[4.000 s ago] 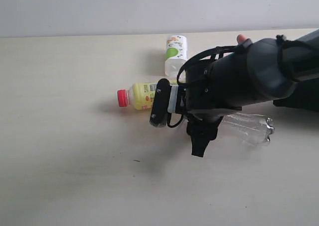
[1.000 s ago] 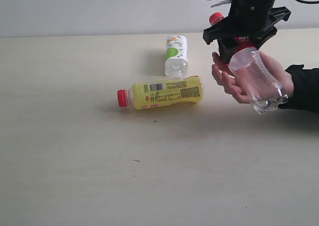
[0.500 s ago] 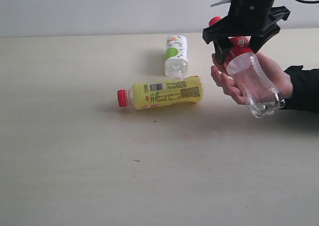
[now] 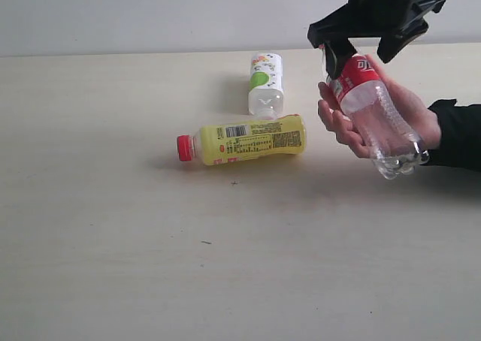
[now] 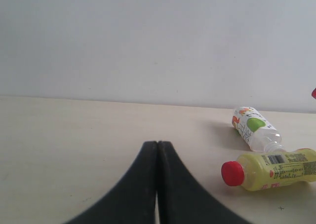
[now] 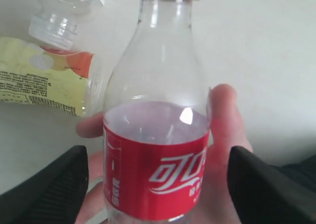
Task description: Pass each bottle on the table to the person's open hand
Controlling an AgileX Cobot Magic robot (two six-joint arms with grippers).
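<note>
Exterior view: the right pincer (image 4: 361, 49) hangs at the far right. Its jaws are spread wide to either side of the neck of the clear bottle (image 4: 379, 123) and grip nothing. That bottle, red-labelled, lies across the palm of the person's hand (image 4: 340, 125), which reaches in from the right out of a black sleeve cuff (image 4: 457, 134). Its long axis slants from far left, under the pincer, to near right. This handover looks complete.

Two more bottles lie on the counter (image 4: 113, 243), left of the hand. The yellow bottle (image 4: 252, 140) is on its side with its long axis left to right, red cap at the left end and base toward the hand. The green-and-white labelled bottle (image 4: 264, 82) lies just beyond it, long axis far to near, neck toward the yellow one. Both are to the left of the right pincer, the yellow one nearer. The left arm does not show here, so the right arm seems the closer to them.

Left wrist view: the left pincer (image 5: 157, 150) is clenched, jaws pressed together on nothing, well above the counter. The yellow bottle and the labelled one lie well ahead of it.

Right wrist view: the clear bottle fills the middle, cradled by the hand. The black pincer fingers (image 6: 49, 189) stand clear on each side, with a gap between them and the plastic. Beyond it, the yellow bottle and the labelled bottle's neck rest on the counter.
</note>
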